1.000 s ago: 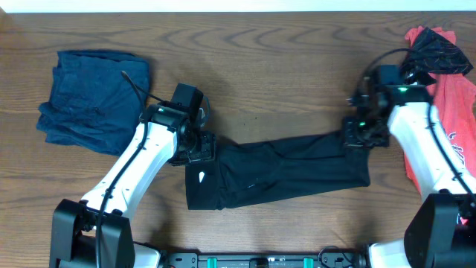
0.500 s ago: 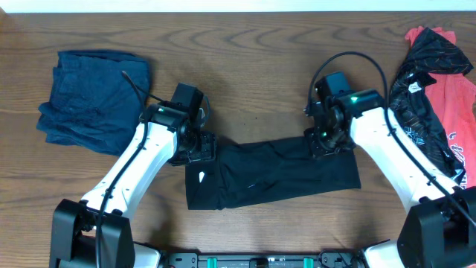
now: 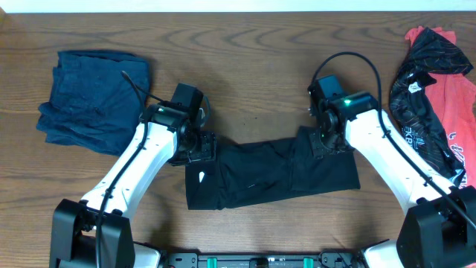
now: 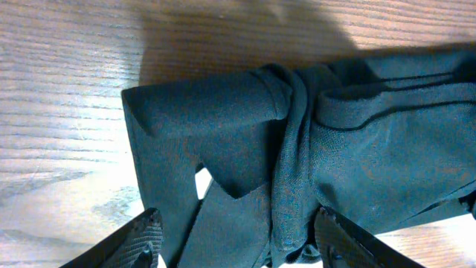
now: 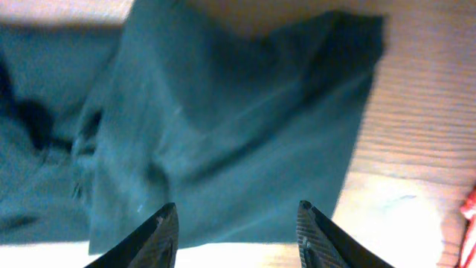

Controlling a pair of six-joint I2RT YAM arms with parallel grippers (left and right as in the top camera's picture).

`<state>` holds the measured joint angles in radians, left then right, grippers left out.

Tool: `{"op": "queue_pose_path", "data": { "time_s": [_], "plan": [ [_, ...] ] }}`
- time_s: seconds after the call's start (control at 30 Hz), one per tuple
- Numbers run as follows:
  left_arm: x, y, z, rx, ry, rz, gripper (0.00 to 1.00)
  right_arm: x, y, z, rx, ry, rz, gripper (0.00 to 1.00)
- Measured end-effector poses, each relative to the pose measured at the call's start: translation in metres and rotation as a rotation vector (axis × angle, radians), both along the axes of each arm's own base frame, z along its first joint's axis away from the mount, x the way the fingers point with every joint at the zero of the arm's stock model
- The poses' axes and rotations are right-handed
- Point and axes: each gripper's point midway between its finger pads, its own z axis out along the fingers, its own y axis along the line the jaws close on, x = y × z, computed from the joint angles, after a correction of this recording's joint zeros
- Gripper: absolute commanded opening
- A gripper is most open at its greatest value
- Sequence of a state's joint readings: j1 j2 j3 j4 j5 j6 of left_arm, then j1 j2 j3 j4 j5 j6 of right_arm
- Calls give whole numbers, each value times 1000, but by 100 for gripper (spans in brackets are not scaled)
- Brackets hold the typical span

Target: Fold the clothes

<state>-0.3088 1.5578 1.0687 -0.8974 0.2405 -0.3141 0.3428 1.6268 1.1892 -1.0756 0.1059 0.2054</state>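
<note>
The black T-shirt (image 3: 260, 175) lies as a long folded band across the table's middle, a small white logo (image 3: 204, 176) near its left end. My left gripper (image 3: 199, 147) is at the band's upper left corner. In the left wrist view that gripper (image 4: 238, 227) is open, its fingers wide apart with bunched black fabric (image 4: 342, 149) lying between them. My right gripper (image 3: 321, 141) hovers over the band's upper right part. In the right wrist view it (image 5: 236, 216) stands open above the flat folded cloth (image 5: 238, 126), holding nothing.
A dark navy garment (image 3: 93, 97) lies crumpled at the far left. At the right edge a black patterned garment (image 3: 420, 82) lies on a coral-red one (image 3: 454, 112). Bare wooden table (image 3: 253, 67) stretches behind the shirt.
My right gripper has travelled left from the shirt's right end, and the band is shorter, its right part laid over toward the middle. The left arm has stayed put.
</note>
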Motion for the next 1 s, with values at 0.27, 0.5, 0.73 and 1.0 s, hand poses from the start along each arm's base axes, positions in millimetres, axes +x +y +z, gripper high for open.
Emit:
{"op": "queue_pose_path", "data": {
  "time_s": [0.27, 0.5, 0.73, 1.0],
  "plan": [
    [0, 0, 0, 0, 0, 0, 68, 26, 21, 3, 111, -99, -23, 49],
    [0, 0, 0, 0, 0, 0, 67, 25, 43, 2, 168, -102, 2, 47],
    [0, 0, 0, 0, -1, 0, 67, 36, 50, -34, 161, -56, -61, 39],
    [0, 0, 0, 0, -1, 0, 67, 39, 52, -77, 135, 9, -105, 31]
  ]
}}
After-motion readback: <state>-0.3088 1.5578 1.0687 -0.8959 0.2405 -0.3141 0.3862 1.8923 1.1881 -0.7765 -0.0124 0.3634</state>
